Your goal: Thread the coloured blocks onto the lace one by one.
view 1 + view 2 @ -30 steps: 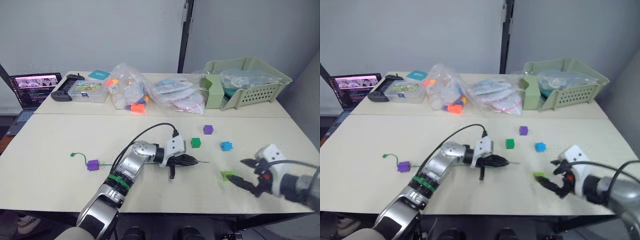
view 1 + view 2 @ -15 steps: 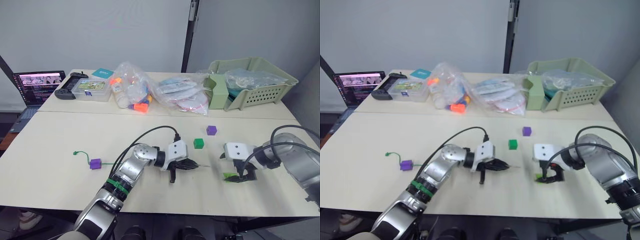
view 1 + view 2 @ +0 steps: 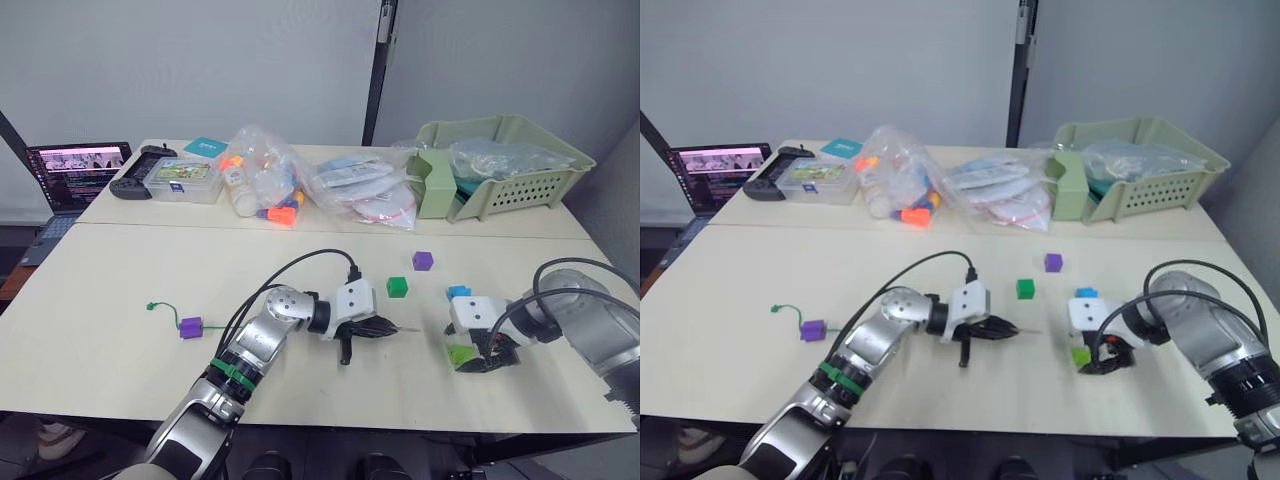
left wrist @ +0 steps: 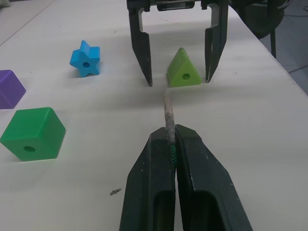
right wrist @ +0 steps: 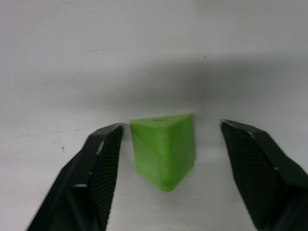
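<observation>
The left hand (image 4: pixel 169 144) lay low on the surface (image 3: pixel 120 370) near its front edge, its two black fingers pressed together on the lace (image 4: pixel 169 113). The stiff grey tip stuck out past the fingertips and pointed at the lime green block (image 4: pixel 183 74). Behind the hand the green cord was mostly hidden under the arm; it showed again toward the left edge, where it ran through a purple block (image 3: pixel 190 327) and ended in a small knotted loop (image 3: pixel 150 307).

The right hand (image 5: pixel 166 144) faced the left one from the right side of the surface, its fingers spread wide with the lime green block standing between them. In the right wrist view a gap showed on each side of the block, so neither finger touched it. That block was a wedge with a triangular face and a round hole turned toward the lace tip.

The blue block (image 4: pixel 85 58), star-shaped, lay just behind the right hand, and in the head views that hand cut off part of it. The dark green block (image 3: pixel 397 287) sat further in toward the middle, and the second purple block (image 3: pixel 423 261) just beyond it; in the left wrist view the picture's border cut that one off.

Along the back edge sat clear bags (image 3: pixel 262 180), a pale green basket (image 3: pixel 500 165) and a laptop (image 3: pixel 76 172), their contents hard to make out.
</observation>
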